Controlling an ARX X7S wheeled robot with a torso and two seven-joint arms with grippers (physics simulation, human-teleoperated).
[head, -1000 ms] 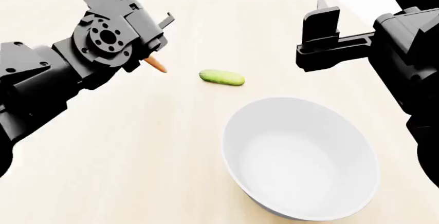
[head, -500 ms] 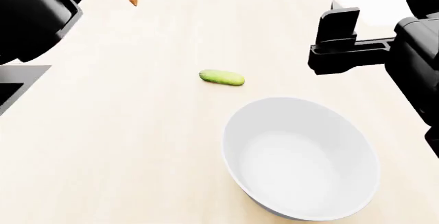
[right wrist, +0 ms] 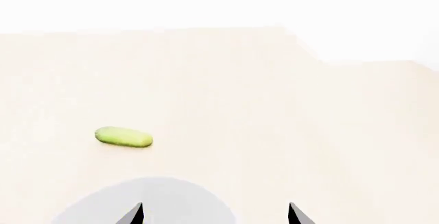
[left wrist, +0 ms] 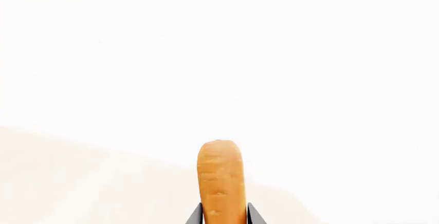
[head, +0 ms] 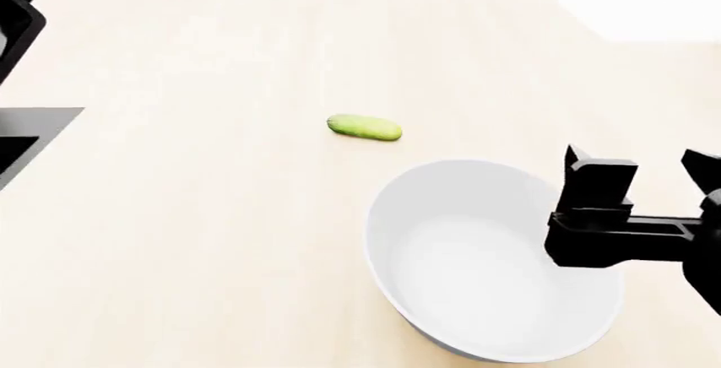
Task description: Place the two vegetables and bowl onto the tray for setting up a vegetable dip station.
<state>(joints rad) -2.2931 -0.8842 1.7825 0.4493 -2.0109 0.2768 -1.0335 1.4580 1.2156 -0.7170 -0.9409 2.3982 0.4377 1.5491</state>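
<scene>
Right pincer [head: 647, 186] hangs spread wide over the near rim of the bowl [head: 474, 275], empty, touching nothing visible; the cucumber [head: 364, 127] lies beyond the bowl on the bench [head: 225, 216], ahead and to the left, long axis crosswise to the pincer's reach, this arm the nearer. Left pincer [left wrist: 223, 219] is pinching the carrot [left wrist: 221, 180], held high off the bench. Tray's edge in sight at the far left.

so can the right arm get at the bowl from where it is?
Probably yes. The right gripper hangs open over the bowl rim, nothing between them; the cucumber lies apart.
</scene>
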